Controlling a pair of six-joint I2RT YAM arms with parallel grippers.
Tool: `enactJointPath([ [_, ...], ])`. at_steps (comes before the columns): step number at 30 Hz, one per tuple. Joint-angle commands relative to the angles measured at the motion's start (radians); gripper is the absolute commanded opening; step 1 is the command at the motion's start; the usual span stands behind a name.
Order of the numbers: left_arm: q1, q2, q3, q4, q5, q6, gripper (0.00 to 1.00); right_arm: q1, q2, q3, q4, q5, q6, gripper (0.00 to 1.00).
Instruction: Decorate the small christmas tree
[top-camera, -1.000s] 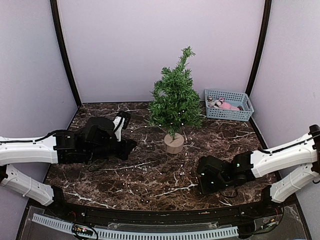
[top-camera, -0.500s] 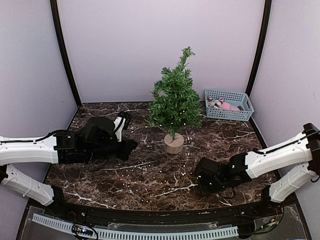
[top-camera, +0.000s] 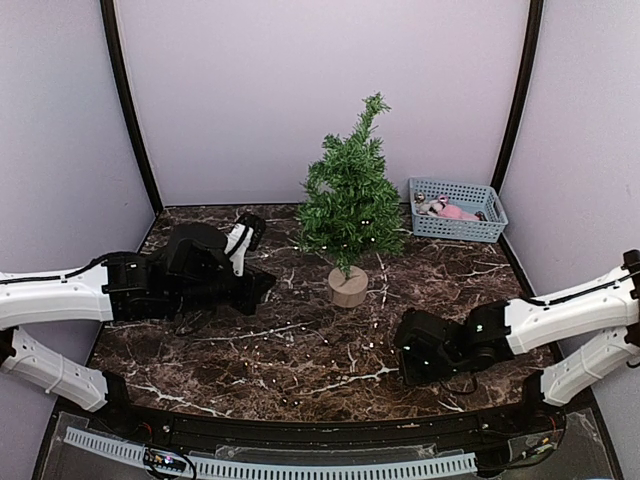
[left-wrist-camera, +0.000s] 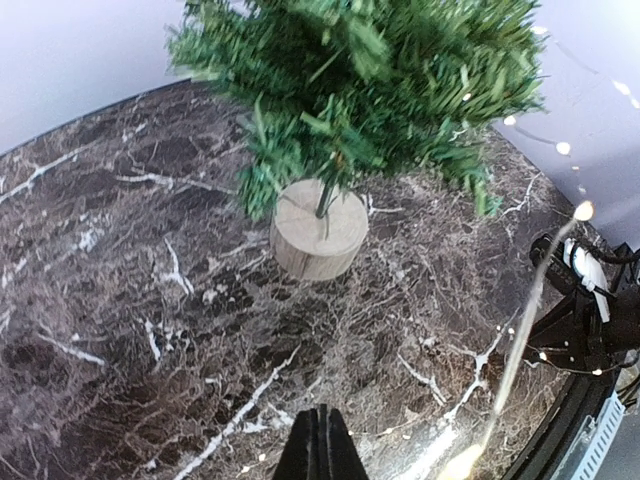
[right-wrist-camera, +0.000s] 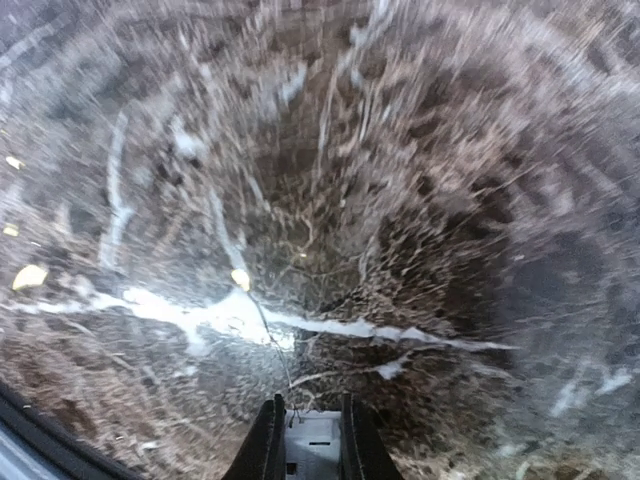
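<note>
Left of the tree (top-camera: 350, 200), the left arm is held well above the table (top-camera: 450, 280), and its left fingers (left-wrist-camera: 310, 455) are pressed tight together. They point at the base (left-wrist-camera: 318, 236), as the wrist view shows. Whether anything thin is nipped between them, I cannot tell.

Centre stage, the tree stands upright on its wooden base, towards the back of the table. It is placed where either arm could get at the branches. A few glowing dots sit in its lower boughs, so part of the lights (left-wrist-camera: 527, 310) looks draped on. The rest of the string trails over the marble in front of the tree.

Right of the tree, at the back, a basket (top-camera: 457, 210) holds something pink, probably more trimmings in waiting.

Right and in front of the tree, the right arm is down at the table. The right fingers (right-wrist-camera: 268, 445) show a narrow gap, and a thin wire with a bulb runs up to it. That looks like a pinch on the loose end, low because the wire lies flat. I cannot say whether they bite it yet.
</note>
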Motion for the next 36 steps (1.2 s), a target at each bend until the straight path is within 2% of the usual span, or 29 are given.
enactJointPath([
  [1, 0.007, -0.080, 0.103, -0.037, 0.024, 0.184, 0.00, 0.006, -0.145, 0.084, -0.146, 0.127, -0.002, 0.00],
  [4, 0.005, -0.145, 0.132, -0.049, 0.047, 0.266, 0.00, -0.007, -0.232, 0.137, -0.251, 0.200, -0.004, 0.00],
  [8, 0.006, -0.239, 0.138, -0.053, 0.066, 0.349, 0.00, -0.048, -0.334, 0.193, -0.311, 0.233, -0.043, 0.00],
  [12, 0.006, -0.320, 0.147, -0.071, 0.073, 0.367, 0.00, -0.113, -0.388, 0.262, -0.352, 0.250, -0.095, 0.00],
  [17, 0.006, -0.370, 0.170, -0.098, 0.085, 0.361, 0.00, -0.137, -0.397, 0.360, -0.376, 0.288, -0.146, 0.00],
  [25, 0.006, -0.377, 0.312, -0.272, -0.273, 0.377, 0.00, -0.169, -0.381, 0.506, -0.372, 0.317, -0.259, 0.00],
  [28, 0.006, -0.387, 0.350, -0.275, -0.413, 0.419, 0.00, -0.211, -0.370, 0.537, -0.353, 0.310, -0.311, 0.00],
  [32, 0.006, -0.405, 0.397, -0.261, -0.501, 0.479, 0.00, -0.262, -0.358, 0.583, -0.344, 0.302, -0.360, 0.00],
  [36, 0.007, -0.392, 0.384, -0.267, -0.497, 0.492, 0.00, -0.285, -0.359, 0.603, -0.303, 0.264, -0.391, 0.00],
])
